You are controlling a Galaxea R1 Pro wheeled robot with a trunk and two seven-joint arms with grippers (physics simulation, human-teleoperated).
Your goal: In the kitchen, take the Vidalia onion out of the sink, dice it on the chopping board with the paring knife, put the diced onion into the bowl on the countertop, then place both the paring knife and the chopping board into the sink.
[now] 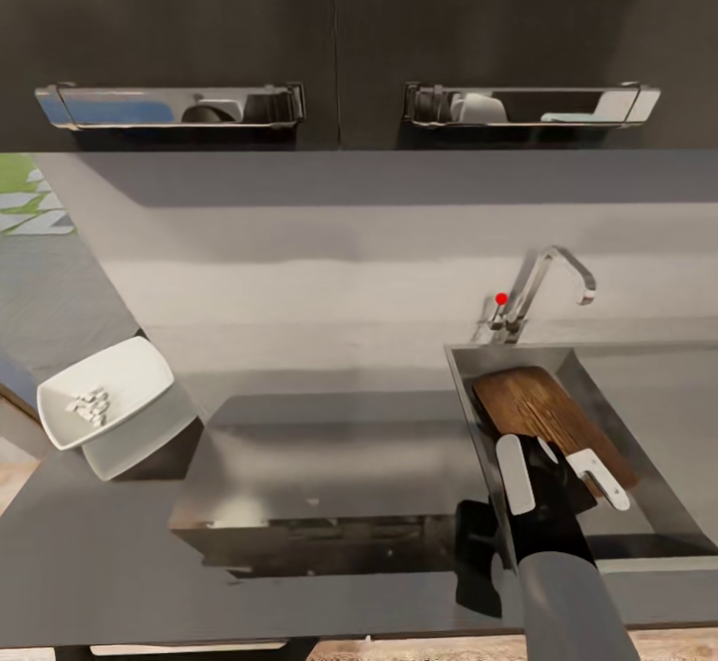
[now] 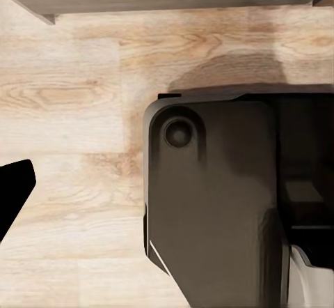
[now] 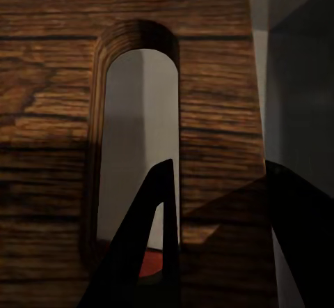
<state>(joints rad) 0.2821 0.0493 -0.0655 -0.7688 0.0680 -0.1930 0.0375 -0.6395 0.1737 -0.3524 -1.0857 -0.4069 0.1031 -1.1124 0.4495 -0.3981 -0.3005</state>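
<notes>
With chopping board (image 1: 538, 412) already tilted inside sink (image 1: 461, 372), right pincer (image 1: 560, 462) directly above its near end, fingers apart, clamped on the board's rim. Red glimpsed beyond the board's oval hole, possibly paring knife, not certain. Risk judged: board sliding or tipping against basin wall if nudged during withdrawal.

chopping board (image 1: 534, 410) in sink (image 1: 469, 367), right pincer (image 1: 558, 470) above
</notes>
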